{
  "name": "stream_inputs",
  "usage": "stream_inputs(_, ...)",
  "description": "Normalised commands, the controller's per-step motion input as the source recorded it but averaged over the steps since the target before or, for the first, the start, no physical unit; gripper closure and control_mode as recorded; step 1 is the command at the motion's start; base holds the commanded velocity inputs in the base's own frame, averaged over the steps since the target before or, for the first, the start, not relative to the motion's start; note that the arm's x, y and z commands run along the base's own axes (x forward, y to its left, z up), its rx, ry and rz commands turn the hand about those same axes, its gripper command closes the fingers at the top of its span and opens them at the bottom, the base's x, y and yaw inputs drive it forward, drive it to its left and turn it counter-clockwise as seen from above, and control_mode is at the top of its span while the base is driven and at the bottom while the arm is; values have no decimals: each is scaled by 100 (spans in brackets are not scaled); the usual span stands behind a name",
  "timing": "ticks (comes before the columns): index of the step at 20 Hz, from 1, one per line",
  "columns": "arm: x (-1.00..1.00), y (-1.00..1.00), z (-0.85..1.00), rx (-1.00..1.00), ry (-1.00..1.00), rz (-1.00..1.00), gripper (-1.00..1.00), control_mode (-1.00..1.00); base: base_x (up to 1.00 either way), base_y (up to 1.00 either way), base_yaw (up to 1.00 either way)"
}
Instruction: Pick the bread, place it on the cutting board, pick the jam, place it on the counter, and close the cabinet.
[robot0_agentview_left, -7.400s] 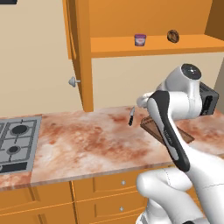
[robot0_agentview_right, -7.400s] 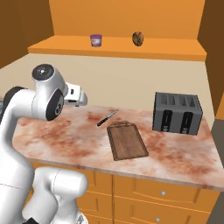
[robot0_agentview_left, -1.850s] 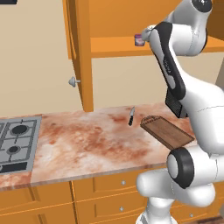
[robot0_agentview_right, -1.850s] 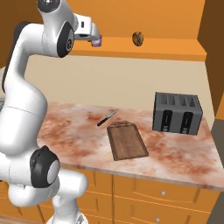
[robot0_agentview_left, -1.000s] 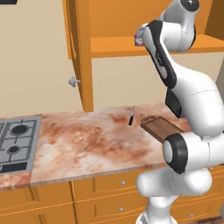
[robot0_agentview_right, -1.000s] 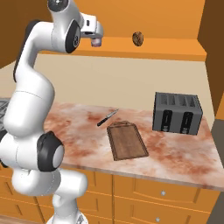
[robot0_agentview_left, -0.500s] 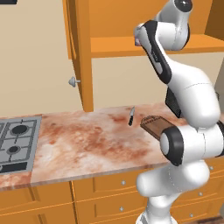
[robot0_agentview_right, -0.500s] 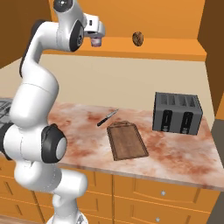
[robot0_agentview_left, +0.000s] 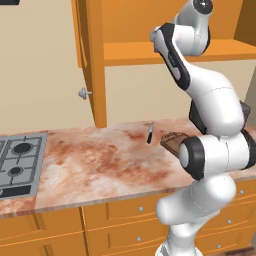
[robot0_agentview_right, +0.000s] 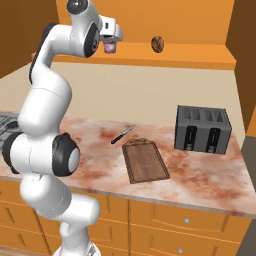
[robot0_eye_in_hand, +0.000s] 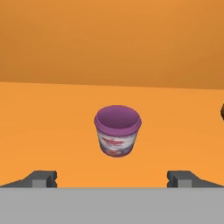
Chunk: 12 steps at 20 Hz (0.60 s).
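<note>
Purple and squat, the jam jar (robot0_eye_in_hand: 117, 131) stands upright on the orange shelf of the open cabinet (robot0_agentview_left: 175, 50), centred ahead of the gripper (robot0_eye_in_hand: 113, 177) in the hand view. The two dark fingertips (robot0_eye_in_hand: 41, 177) are spread wide, one to each side of the jar and both apart from it — nothing is held. In the right base view the jar (robot0_agentview_right: 109, 47) sits just in front of the raised hand, while the bread (robot0_agentview_right: 157, 44) rests on the same shelf, well apart to the jar's right. The cutting board (robot0_agentview_right: 145, 160) lies bare on the marbled counter (robot0_agentview_right: 210, 180), between a small knife (robot0_agentview_right: 122, 134) and the black toaster (robot0_agentview_right: 202, 128). The cabinet door (robot0_agentview_left: 89, 60) stands open, its round silver knob (robot0_agentview_left: 85, 93) visible in the left base view above the gas hob (robot0_agentview_left: 17, 162). Progress assessment: no step of the task appears complete. The bread has not been moved to the board, the jam is not on the counter, and the door is not closed. The arm's alignment suggests the jam is being approached first, although the task names the bread first. Remaining work — grasp and lower the jar, transfer the bread to the board, then swing the door shut.
</note>
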Motion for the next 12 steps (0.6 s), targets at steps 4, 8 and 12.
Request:
stream_inputs(4, 26, 0, -7, 0, 0, 0, -100, -100, 0, 0, 0)
stream_inputs(8, 19, 0, -12, 0, 0, 0, -100, -100, 0, 0, 0)
stream_inputs(12, 15, 0, -12, 0, 0, 0, -100, -100, 0, 0, 0)
